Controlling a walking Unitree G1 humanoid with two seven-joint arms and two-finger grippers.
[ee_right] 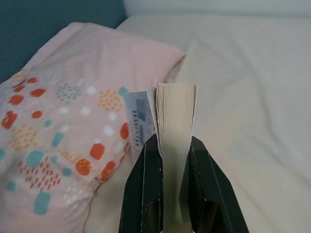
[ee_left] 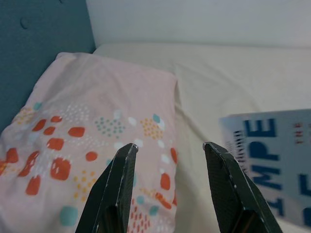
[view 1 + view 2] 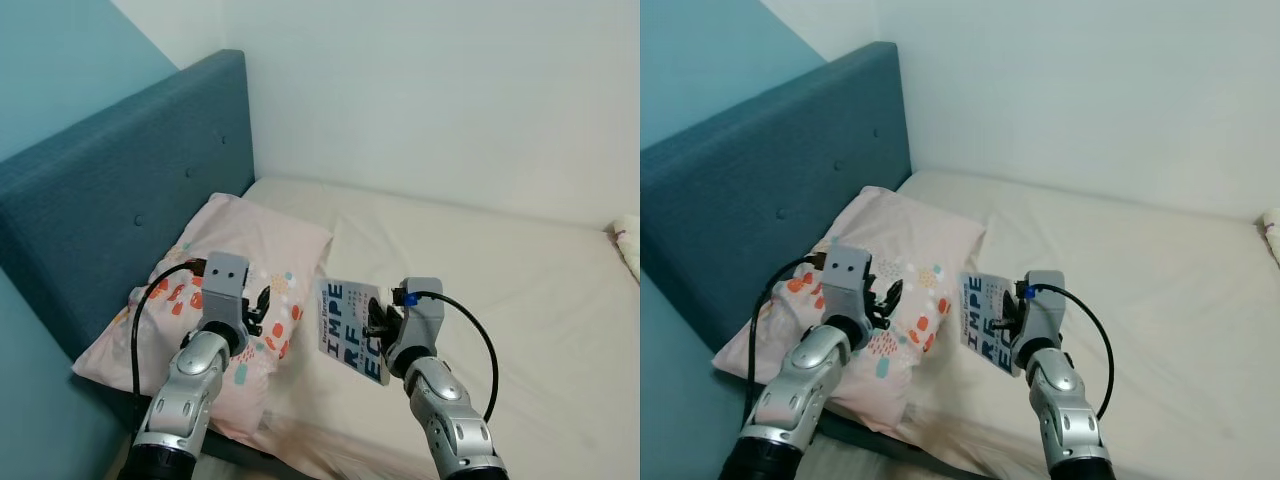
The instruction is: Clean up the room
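Black fingers of the right gripper clamp a paperback book edge-on above the bed; light, stiff, best pinched mid-edge. Left gripper open, empty. Pillow at ten o'clock.

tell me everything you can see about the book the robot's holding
The book is a paperback with a pale blue-grey cover bearing large dark blue letters. Its cream page edges face the right wrist camera. The right gripper is shut on it, holding it upright in the air above the cream sheet, beside the patterned pink pillow.
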